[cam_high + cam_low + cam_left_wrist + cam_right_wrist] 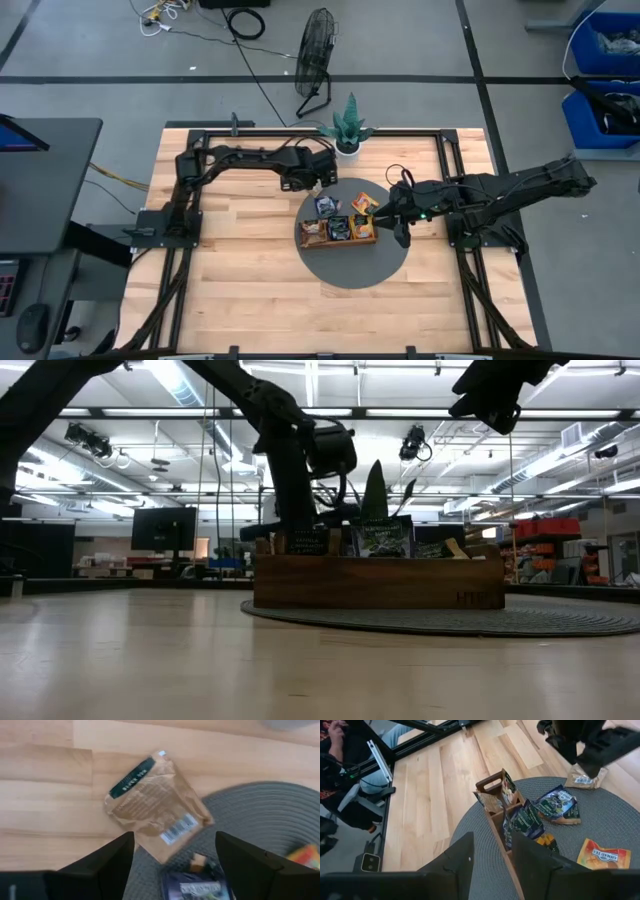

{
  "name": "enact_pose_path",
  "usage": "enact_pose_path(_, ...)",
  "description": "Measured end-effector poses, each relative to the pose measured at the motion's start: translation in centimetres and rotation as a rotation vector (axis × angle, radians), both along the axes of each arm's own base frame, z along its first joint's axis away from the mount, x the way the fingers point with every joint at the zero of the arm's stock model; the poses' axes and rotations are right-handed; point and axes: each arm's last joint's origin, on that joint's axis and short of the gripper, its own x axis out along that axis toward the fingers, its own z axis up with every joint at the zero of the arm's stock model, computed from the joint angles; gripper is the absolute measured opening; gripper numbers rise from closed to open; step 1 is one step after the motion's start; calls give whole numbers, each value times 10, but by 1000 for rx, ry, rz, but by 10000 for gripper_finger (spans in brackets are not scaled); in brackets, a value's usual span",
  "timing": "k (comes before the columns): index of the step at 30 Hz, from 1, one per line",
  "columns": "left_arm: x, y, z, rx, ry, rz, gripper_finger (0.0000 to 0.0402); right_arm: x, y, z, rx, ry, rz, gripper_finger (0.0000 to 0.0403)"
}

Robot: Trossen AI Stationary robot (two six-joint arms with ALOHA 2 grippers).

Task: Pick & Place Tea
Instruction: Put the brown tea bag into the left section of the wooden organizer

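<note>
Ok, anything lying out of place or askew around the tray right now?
Yes: a crumpled brown sachet lies tilted, half on the wood, half on the grey mat, below the open left gripper. A dark sachet and an orange sachet lie loose beside the tray.

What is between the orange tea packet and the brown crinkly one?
In the right wrist view, a dark blue tea sachet lies on the mat between the orange sachet and the brown sachet.
</note>
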Motion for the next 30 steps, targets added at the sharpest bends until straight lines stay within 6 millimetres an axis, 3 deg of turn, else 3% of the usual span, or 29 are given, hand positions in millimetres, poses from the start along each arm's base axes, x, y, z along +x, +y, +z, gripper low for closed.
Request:
enact_pose_path(10, 5, 8, -25, -12, 18, 37, 257, 1, 0, 2, 28, -21, -18, 139)
enact_pose_path(18, 6, 10, -29, -27, 23, 15, 228, 2, 0, 2, 42, -27, -26, 139)
enact_pose_path(30, 6, 7, -30, 3, 47, -45, 75, 2, 0, 2, 35, -26, -22, 139)
